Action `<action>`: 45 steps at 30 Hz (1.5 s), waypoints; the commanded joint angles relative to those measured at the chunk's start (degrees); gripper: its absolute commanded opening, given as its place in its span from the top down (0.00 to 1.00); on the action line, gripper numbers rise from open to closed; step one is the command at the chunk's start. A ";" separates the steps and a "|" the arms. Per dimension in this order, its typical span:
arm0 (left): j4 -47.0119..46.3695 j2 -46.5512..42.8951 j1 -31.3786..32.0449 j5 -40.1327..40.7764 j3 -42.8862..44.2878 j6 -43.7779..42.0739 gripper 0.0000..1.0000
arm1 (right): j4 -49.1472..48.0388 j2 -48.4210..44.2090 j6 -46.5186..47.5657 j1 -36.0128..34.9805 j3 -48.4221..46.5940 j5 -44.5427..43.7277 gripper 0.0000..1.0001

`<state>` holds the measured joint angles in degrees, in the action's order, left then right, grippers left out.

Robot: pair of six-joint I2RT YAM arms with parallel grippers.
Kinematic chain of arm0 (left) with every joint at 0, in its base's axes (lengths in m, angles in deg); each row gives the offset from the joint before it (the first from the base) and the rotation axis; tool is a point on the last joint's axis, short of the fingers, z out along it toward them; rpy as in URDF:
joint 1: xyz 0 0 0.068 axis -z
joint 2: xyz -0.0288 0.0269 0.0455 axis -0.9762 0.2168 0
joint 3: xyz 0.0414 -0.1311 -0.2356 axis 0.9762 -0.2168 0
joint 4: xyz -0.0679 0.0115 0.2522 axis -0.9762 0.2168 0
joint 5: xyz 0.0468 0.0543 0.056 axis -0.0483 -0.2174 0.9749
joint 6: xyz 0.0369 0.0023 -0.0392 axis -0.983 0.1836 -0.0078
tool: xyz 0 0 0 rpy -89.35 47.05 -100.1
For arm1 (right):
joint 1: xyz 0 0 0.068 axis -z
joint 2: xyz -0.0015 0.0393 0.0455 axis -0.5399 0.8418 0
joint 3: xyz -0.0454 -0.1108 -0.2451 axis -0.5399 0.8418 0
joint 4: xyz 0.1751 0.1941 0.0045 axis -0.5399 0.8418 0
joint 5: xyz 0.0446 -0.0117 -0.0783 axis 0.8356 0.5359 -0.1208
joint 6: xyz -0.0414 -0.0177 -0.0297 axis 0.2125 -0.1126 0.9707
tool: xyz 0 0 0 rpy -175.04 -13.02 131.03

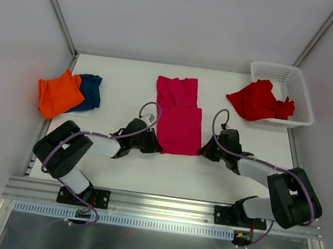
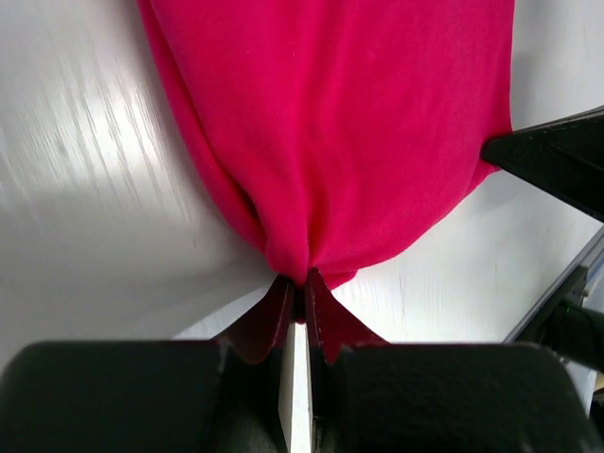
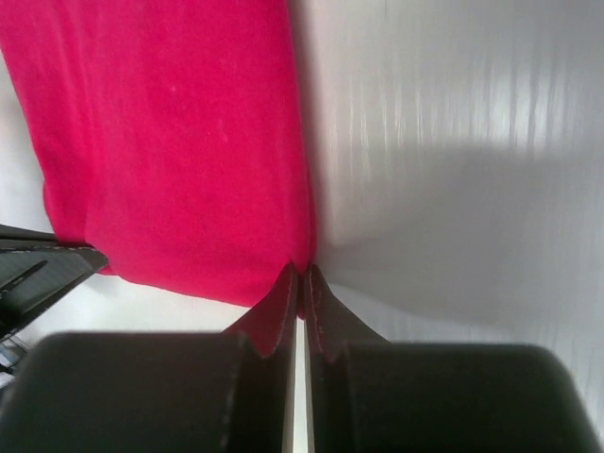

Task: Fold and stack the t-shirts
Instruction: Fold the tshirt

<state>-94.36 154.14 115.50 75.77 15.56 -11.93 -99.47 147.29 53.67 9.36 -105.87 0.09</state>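
Magenta t-shirt point(image 1: 180, 119): soft matte knit, long rectangle flat at mid-desk, layers overlapping at line across middle. Left claw point(image 2: 300, 286) clenched on near left corner, cloth bunching into folds at pinch. Right claw point(image 3: 300, 276) clenched on near right corner. Both arms low, reaching inward over glossy white desk point(image 1: 124, 71). Far left: folded orange t-shirt point(image 1: 58, 95) overlapping blue t-shirt point(image 1: 92, 91). Far right: crumpled red t-shirt point(image 1: 256, 100) spilling from white mesh plastic basket point(image 1: 302, 98).
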 commanded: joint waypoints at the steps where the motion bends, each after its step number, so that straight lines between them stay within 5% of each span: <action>1: 7.51 -5.14 2.05 2.47 -3.01 -1.52 1.00 | 11.12 -6.82 1.10 -4.09 2.60 -5.93 0.99; 12: 26.30 -25.53 13.74 11.43 -6.71 3.40 1.00 | 42.99 -45.38 -5.66 -16.50 6.30 -21.14 1.00; 17: 31.50 -32.13 14.54 13.63 -6.80 4.11 1.00 | 50.25 -53.60 -5.93 -16.68 5.94 -23.96 0.99; 28: 37.22 -31.70 14.89 18.29 0.31 1.39 1.00 | 38.22 -37.64 -1.37 -17.38 0.77 -24.22 1.00; 35: 39.77 -26.52 14.36 22.95 8.57 -1.95 1.00 | 34.78 -21.55 5.14 -17.38 -14.68 -25.98 1.00; 45: 39.78 -16.16 5.85 24.80 18.67 -7.74 1.00 | 32.67 -4.41 12.61 -11.50 -31.03 -24.67 1.00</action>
<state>-56.41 135.21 124.00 97.70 29.70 -15.01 -65.44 138.97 61.84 -4.47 -131.57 -23.29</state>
